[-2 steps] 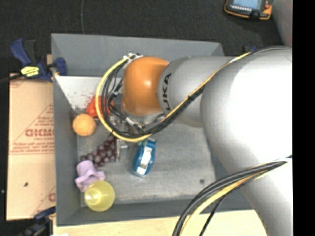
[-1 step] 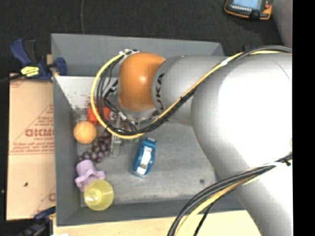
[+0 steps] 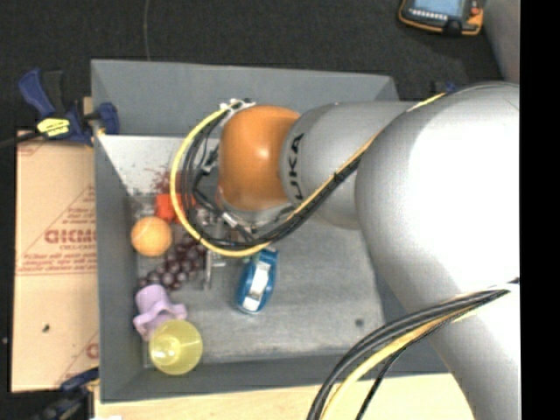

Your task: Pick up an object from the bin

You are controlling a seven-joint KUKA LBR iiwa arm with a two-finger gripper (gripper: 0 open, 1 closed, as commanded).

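Purple grapes [image 3: 178,265], a small bunch on the left of the bin [image 3: 332,278], lie just beside the gripper [image 3: 210,254], which hangs low under the arm's orange cover [image 3: 254,156]. I cannot tell if it is open or closed. Nothing appears lifted, so the pick is probably yet to be made. Nearby lie an orange ball [image 3: 150,235], a blue-and-white toy [image 3: 255,283] and a lilac figure [image 3: 154,309].

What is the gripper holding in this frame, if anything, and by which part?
It cannot be told. The gripper is beside the purple grape bunch, near the orange ball, and the arm's orange cover hides any hold.
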